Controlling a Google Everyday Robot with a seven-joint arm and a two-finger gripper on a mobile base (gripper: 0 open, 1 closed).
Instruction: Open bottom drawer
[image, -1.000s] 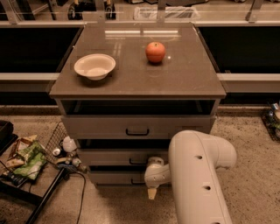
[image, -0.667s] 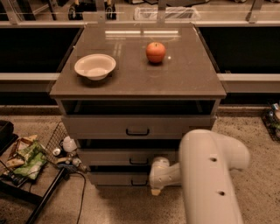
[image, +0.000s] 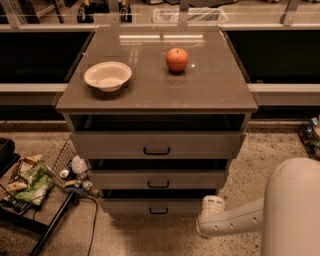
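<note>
The grey-brown cabinet (image: 160, 95) has three drawers. The bottom drawer (image: 130, 206) is the lowest one, with a flat shallow front and a small black loop handle (image: 159, 211). A dark gap shows above its front. My gripper (image: 211, 206) is at the end of the white arm (image: 250, 215), low at the right. It sits just right of the bottom drawer's front, apart from the handle. The arm's big white body (image: 292, 210) fills the lower right corner.
A white bowl (image: 107, 75) and a red apple (image: 177, 59) stand on the cabinet top. The middle drawer (image: 158, 179) and the top drawer (image: 157, 145) are above the bottom one. A wire basket, bottles and packets (image: 30, 182) lie on the floor at the left, with a cable (image: 92, 225).
The arm has swung to the right, away from the front of the lower drawers. The gripper now sits beside the bottom drawer's right end, and the drawer's handle is uncovered.
</note>
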